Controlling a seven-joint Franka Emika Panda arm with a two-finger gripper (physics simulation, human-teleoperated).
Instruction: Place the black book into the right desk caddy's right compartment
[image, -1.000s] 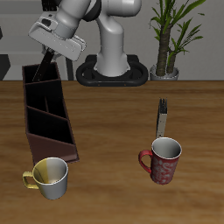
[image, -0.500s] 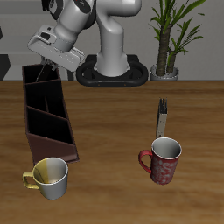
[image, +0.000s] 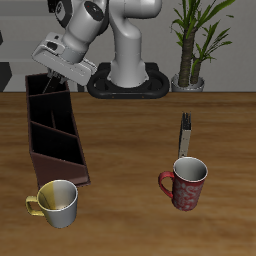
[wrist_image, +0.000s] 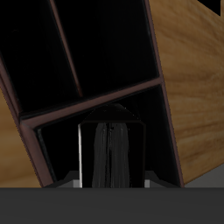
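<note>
My gripper (image: 53, 77) hangs over the far end of the right desk caddy (image: 60, 168), a long maroon-brown tray with a black inside and a slanted divider. It is shut on the black book (image: 46, 89), which hangs edge-down with its lower end inside the caddy's farthest compartment. In the wrist view the book (wrist_image: 111, 162) is a thin dark slab between my fingers (wrist_image: 84, 157), inside the end compartment bounded by the caddy's maroon wall (wrist_image: 168, 122). I cannot tell whether the book touches the floor of the compartment.
A dark book with a pale grey edge (image: 185, 134) stands upright behind a red mug (image: 184, 183). A yellow-and-white mug (image: 55, 203) sits near the caddy's near end. A potted plant (image: 192, 45) stands at the back beside the robot's base.
My gripper has come down with the black book towards the caddy's far end compartment. In the last half second it has barely moved.
</note>
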